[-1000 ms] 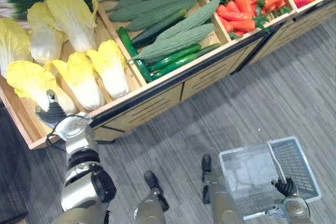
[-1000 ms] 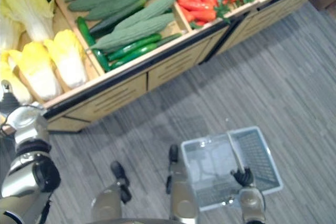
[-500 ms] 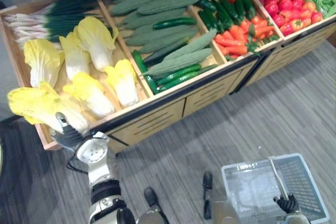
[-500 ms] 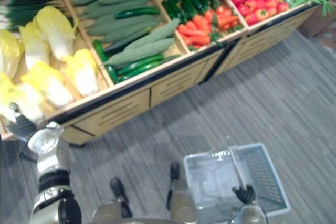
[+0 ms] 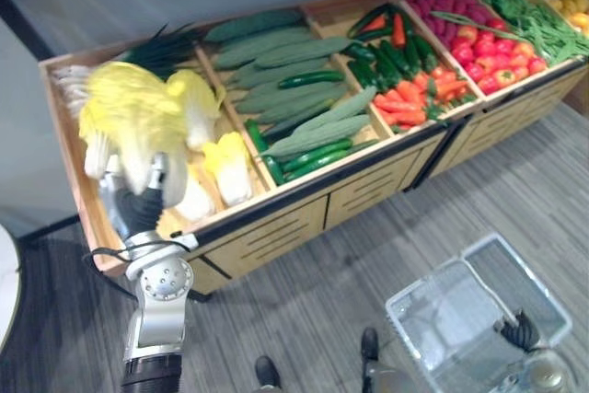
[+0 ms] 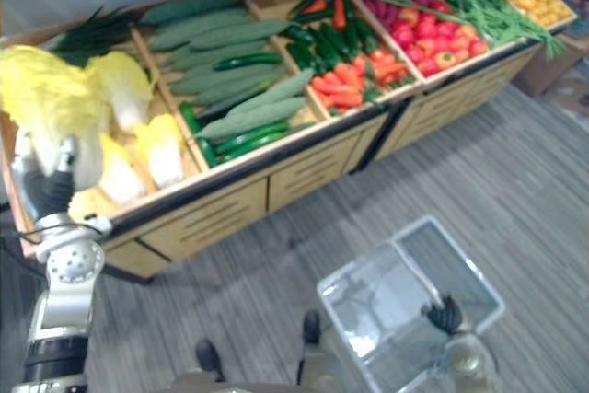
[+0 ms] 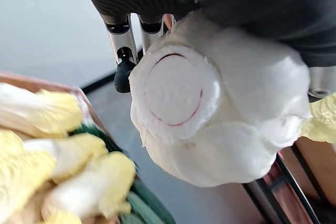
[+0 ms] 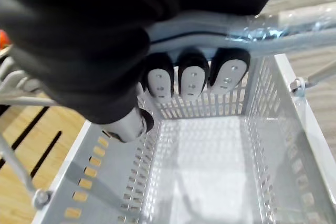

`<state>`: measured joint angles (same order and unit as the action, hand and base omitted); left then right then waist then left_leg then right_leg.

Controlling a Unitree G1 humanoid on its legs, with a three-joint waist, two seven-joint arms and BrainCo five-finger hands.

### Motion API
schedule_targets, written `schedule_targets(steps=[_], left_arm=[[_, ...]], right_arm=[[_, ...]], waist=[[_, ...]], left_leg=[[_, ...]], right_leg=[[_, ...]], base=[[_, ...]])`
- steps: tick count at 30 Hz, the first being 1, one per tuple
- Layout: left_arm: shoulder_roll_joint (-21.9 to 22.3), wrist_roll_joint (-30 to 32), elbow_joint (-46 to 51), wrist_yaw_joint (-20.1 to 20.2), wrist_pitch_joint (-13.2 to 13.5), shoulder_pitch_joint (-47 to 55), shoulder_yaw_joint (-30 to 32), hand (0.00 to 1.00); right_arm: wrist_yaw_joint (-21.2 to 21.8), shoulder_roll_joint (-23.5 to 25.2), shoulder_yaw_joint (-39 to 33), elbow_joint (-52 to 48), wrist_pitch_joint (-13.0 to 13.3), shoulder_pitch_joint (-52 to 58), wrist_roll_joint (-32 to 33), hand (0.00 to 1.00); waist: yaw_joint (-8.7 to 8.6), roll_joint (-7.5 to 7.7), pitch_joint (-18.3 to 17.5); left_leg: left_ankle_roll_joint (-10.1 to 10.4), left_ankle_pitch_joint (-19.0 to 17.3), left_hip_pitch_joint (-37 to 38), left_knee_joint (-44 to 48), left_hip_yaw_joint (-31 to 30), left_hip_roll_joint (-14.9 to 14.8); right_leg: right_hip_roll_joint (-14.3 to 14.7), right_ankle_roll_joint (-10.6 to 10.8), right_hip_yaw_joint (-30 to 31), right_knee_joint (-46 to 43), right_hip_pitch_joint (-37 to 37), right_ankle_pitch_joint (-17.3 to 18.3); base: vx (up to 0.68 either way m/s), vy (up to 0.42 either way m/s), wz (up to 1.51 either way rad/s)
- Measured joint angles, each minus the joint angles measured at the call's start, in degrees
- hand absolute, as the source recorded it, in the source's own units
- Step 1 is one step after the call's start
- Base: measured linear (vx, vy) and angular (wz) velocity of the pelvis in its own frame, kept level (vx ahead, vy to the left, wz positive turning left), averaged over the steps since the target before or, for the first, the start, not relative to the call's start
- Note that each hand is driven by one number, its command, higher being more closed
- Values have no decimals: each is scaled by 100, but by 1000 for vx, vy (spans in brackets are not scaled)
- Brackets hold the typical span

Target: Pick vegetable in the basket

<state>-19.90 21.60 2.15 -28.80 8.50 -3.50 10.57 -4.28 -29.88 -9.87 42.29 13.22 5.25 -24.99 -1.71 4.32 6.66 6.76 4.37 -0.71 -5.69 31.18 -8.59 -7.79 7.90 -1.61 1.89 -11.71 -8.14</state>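
Your left hand (image 5: 138,207) has its fingers (image 7: 122,35) and thumb closed round a napa cabbage (image 5: 138,112), holding it up in the air above the left-most compartment of the wooden display stand (image 5: 276,227). In the head views the cabbage is blurred, a mass of yellow leaves above the hand. In the left wrist view its round, white cut base (image 7: 176,90) faces the camera and sits tight against the palm, with the fingers on one side and the thumb on the other. Below it, the other cabbages (image 5: 225,158) lie in their compartment, with a bunch of green onions (image 5: 156,48) at the back of it. The next compartment to the right holds long ridged gourds (image 5: 313,121) and dark cucumbers (image 5: 304,158). Beyond that come carrots (image 5: 414,98), then red peppers (image 5: 488,43) with green beans (image 5: 525,16) beside them. Your right hand (image 5: 521,330) is down at the lower right, over the grey floor (image 5: 350,273) and well apart from the stand. Its fingers (image 8: 191,82) are curled over the handle (image 8: 273,35) of the pale plastic basket (image 5: 460,319), which hangs beneath it. The right wrist view looks straight into the basket, with its slotted walls (image 8: 131,182) around a bare bottom, so the cabbage is in your left hand and not in the basket.
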Motion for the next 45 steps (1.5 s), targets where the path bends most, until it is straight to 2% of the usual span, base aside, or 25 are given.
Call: schedule_targets(steps=[1,5,10,14,18,23,28,34,37,45], left_arm=[[-90,5,1,191,137,12,-231,100],[-465,7,-5,646,459,106,-932,100],[-699,-20,-6,1217,750,104,-1767,100],[-811,-80,-5,1534,809,71,-2224,100],[-884,-150,-3,1865,963,-325,-2935,100],[-1024,-582,83,2200,1087,-676,-3640,100],[-1369,-1549,172,2728,1266,-867,-4408,100],[-1884,-2349,505,3234,1303,-1037,-5213,100],[-2097,-2670,727,3489,1358,-1143,-5603,100],[-2195,-2816,879,3675,1363,-1246,-6186,100]], right_arm=[[16,-281,132,-12,24,-138,-15,100],[163,-912,605,-41,124,-607,-162,100],[326,-1340,1304,-304,152,-772,-215,100],[419,-1426,1546,-709,149,-776,-227,100],[454,-1506,1773,-1295,225,-770,-229,100],[476,-1679,2051,-1492,234,-777,-235,100],[474,-1699,2100,-1486,216,-916,-198,100],[455,-1871,2096,-1422,129,-1349,-154,100],[440,-1870,2023,-1303,60,-1574,-106,100],[335,-1750,1700,-1295,-141,-1925,33,100]], waist=[[-26,-32,-65],[-151,-92,-120],[-151,-203,-216],[-184,-278,-272],[-282,-293,-283],[-276,-334,-310],[-301,-422,-364],[-315,-551,-427],[-296,-594,-435],[-339,-749,-435]], left_leg=[[5,-20,26,-3,63,11],[19,-74,262,11,362,15],[89,-227,623,5,957,-30],[182,-317,819,20,1330,-70],[295,-411,948,22,1619,-131],[307,-514,985,152,1787,-175],[357,-848,927,629,1952,-322],[402,-1171,793,1125,2076,-506],[410,-1221,751,1225,2144,-526],[408,-1387,645,1519,2135,-655]], right_leg=[[5,8,70,9,-12,-5],[77,0,384,1,13,-26],[225,0,925,-7,19,-49],[333,1,1186,-8,14,-50],[451,1,1349,3,3,-47],[469,0,1411,0,18,-48],[483,0,1498,-1,13,-48],[514,1,1641,-1,-52,-46],[511,1,1691,-11,-108,-47],[514,2,1679,-24,-129,-46]], base=[[11,1,-33],[42,-8,-40],[55,-33,-57],[25,-31,-52],[-9,-37,-29],[-14,-4,-10],[-9,5,-17],[-40,-13,-12],[-41,-20,-9],[-38,-36,0]])
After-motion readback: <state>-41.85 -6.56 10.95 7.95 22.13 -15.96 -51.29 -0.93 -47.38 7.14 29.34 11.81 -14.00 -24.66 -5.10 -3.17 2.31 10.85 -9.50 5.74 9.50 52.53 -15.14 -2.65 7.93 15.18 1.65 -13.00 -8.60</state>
